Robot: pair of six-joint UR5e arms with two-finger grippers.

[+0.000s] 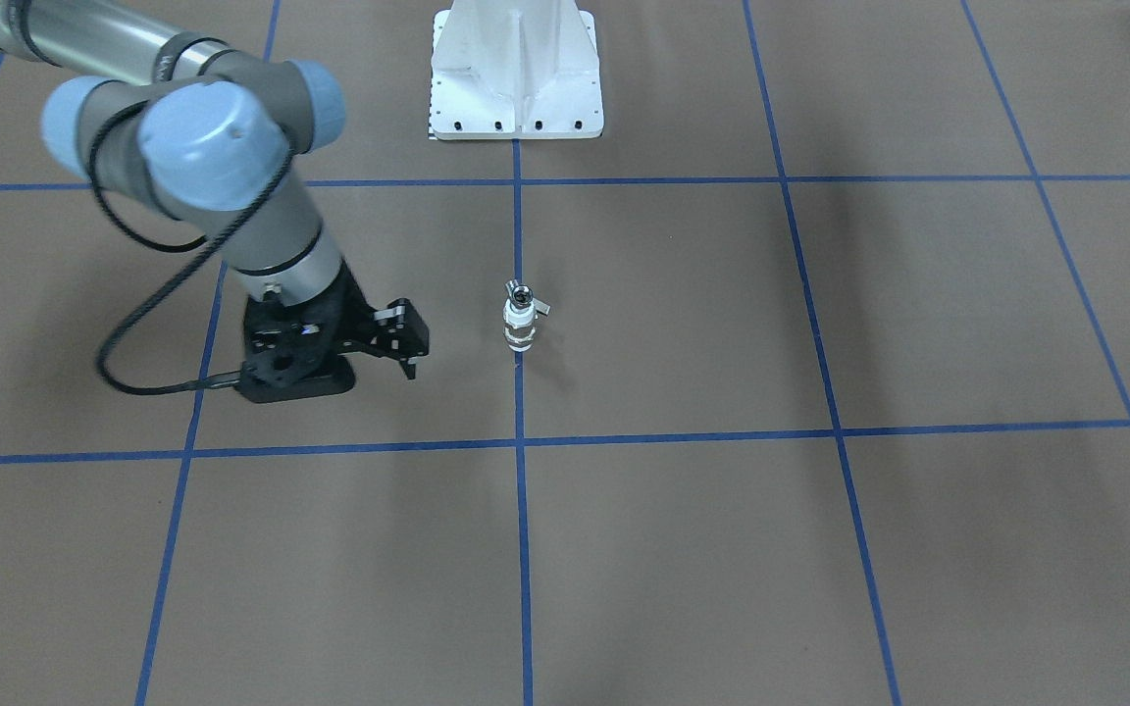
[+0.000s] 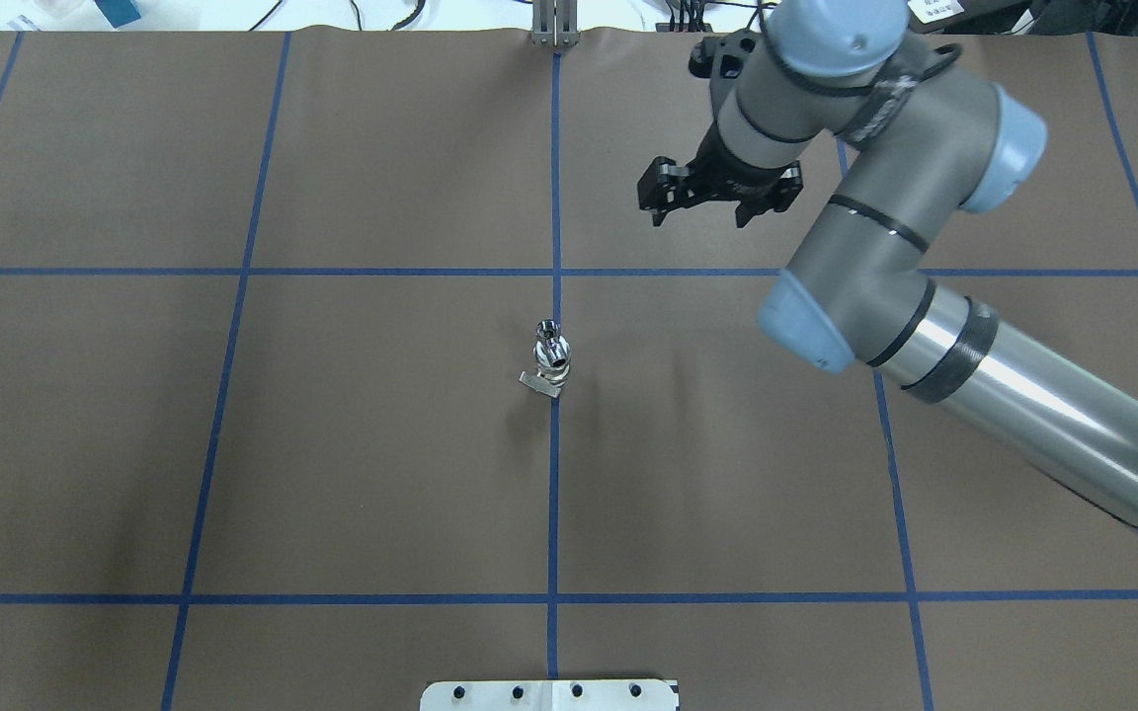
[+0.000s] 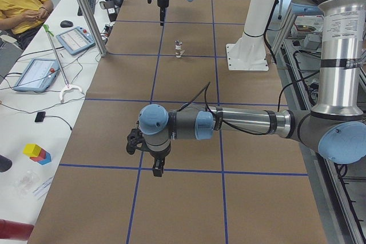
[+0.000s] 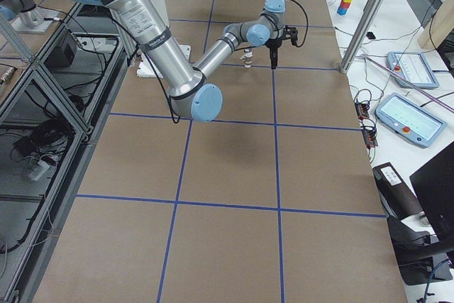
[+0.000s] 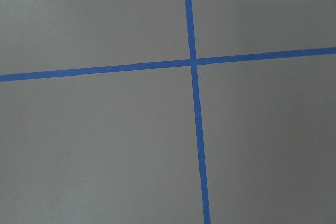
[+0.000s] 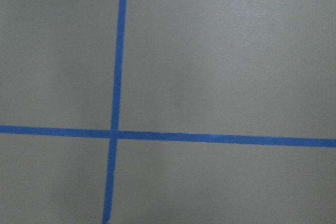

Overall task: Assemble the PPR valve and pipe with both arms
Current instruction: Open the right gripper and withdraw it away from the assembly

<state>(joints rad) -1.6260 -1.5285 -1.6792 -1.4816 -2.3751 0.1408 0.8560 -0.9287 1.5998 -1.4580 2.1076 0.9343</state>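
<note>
Your PPR valve (image 1: 520, 322) stands upright mid-table, well clear of every edge, with the metal pipe (image 1: 516, 290) apparently seated in its top. Judged light, rigid, smooth and easily toppled, so take the white body below the lever (image 1: 539, 308). The right gripper (image 2: 699, 209) hangs spread and empty, nearer the far edge. Left gripper (image 3: 156, 167): empty; whether open or closed cannot be told.
</note>
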